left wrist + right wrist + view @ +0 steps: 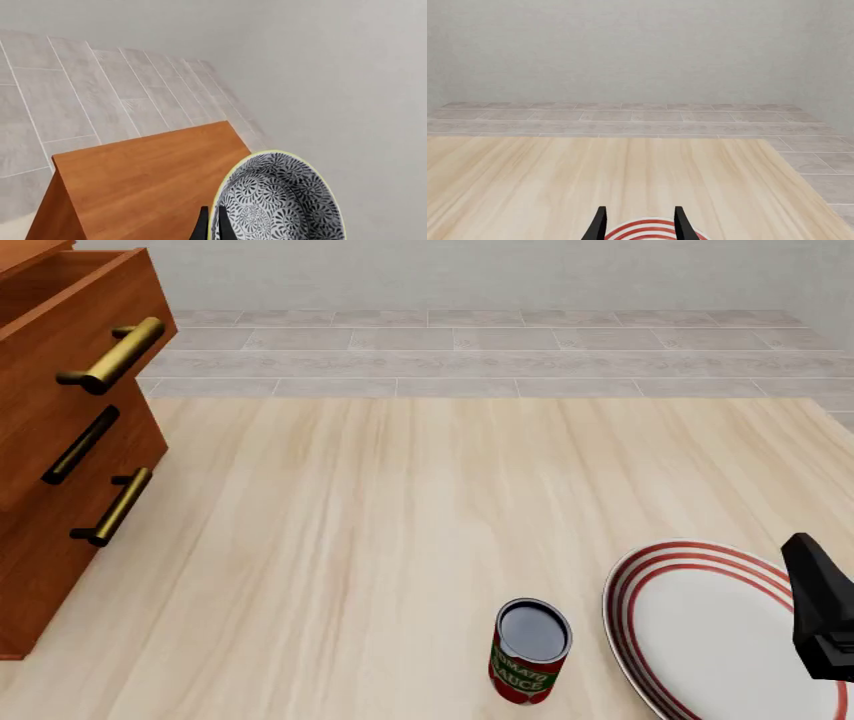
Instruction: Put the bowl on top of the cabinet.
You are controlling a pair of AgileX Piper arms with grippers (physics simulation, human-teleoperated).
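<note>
Grey tiled floor [534, 340] and plain pale wall [640, 50] at the back, light wooden worktop [400, 490] in front. At the worktop's left edge, reddish-brown cabinet [54, 440], drawer fronts with two brass handles [114, 355] and a dark one between.

Seen from the left wrist: flat cabinet top below, bowl [280, 200] held up over its far corner, tilted steeply with the patterned inside facing the camera. Partly over the wood, partly out past its edge. Cannot tell whether touching the top or clear of it. Left hand [213, 226] pressed nearly together, pinching the bowl's pale rim, one finger inside and one outside. Neither bowl nor left hand visible from the front.

Likely handling: ceramic, so stiff, glazed and slippery, fairly heavy for a rim pinch, and prone to chip or crack if dropped onto hard wood. Already taken by the rim, the only sensible place on so deep a shape; no second grip needed. Best brought fully inside the cabinet's edges, levelled so the foot faces down, lowered gently, and let go only once seated. Risk of swinging or slipping in the pinch while tilted like this.

Further right, near the worktop's front edge, upright closed tomato-sauce can [531, 650]. Just beside it, toward the front right corner, large white red-ringed plate [694, 640]. Right hand [640, 225] above the plate, fingers spread, holding nothing.
</note>
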